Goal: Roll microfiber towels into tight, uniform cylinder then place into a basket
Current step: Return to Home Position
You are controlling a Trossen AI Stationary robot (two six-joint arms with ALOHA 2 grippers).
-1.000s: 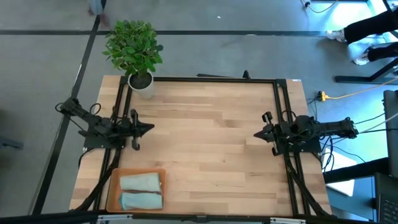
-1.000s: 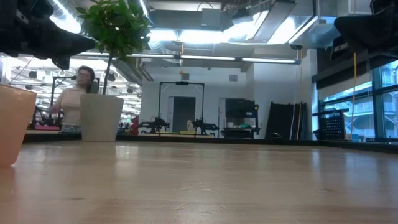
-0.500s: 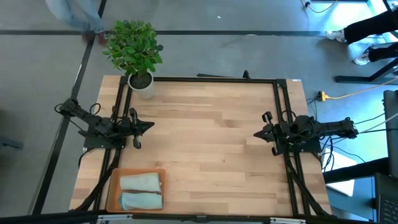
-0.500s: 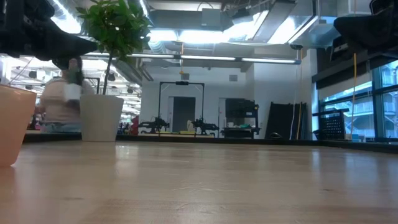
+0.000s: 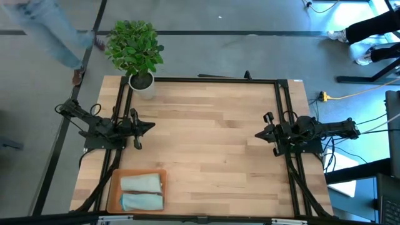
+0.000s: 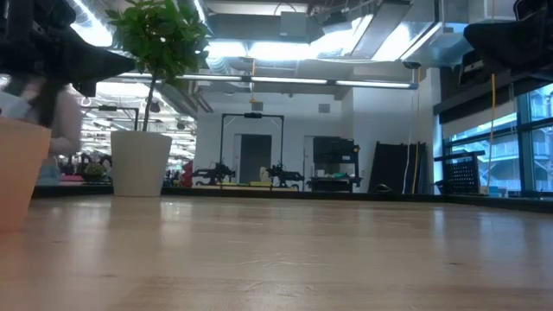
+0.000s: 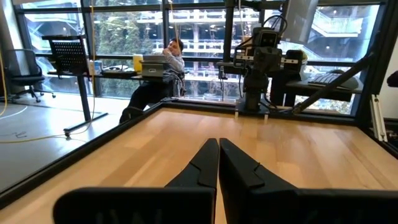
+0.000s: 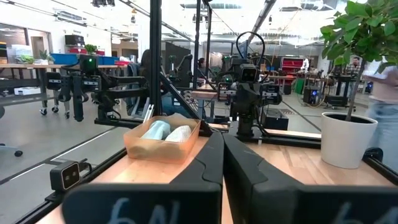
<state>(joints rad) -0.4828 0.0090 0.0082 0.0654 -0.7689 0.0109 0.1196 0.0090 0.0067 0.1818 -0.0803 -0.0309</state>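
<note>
Upper left of the high view: a blurred person (image 5: 51, 30) is passing on the floor just off the table corner. Judged risk: someone stepping closer while the left arm is swinging. Lower left: the basket (image 5: 111, 190) is sitting at the table (image 5: 212, 156) edge, and both microfiber towels are lying in it as rolls, one (image 5: 141, 182) above the other (image 5: 142, 202), touching. Nothing is pinning them, so they may be slackening and losing their tight shape; a knock to the basket could tip it off the edge. The white plant pot (image 5: 143, 85) is standing at the upper-left table corner, near the left arm's reach. Left gripper (image 5: 152, 127) is hanging at centre left, fingers pressed together, carrying nothing. Right gripper (image 5: 258, 134) is hanging at centre right, fingers likewise together and empty, well apart from everything, so little hazard there.
</note>
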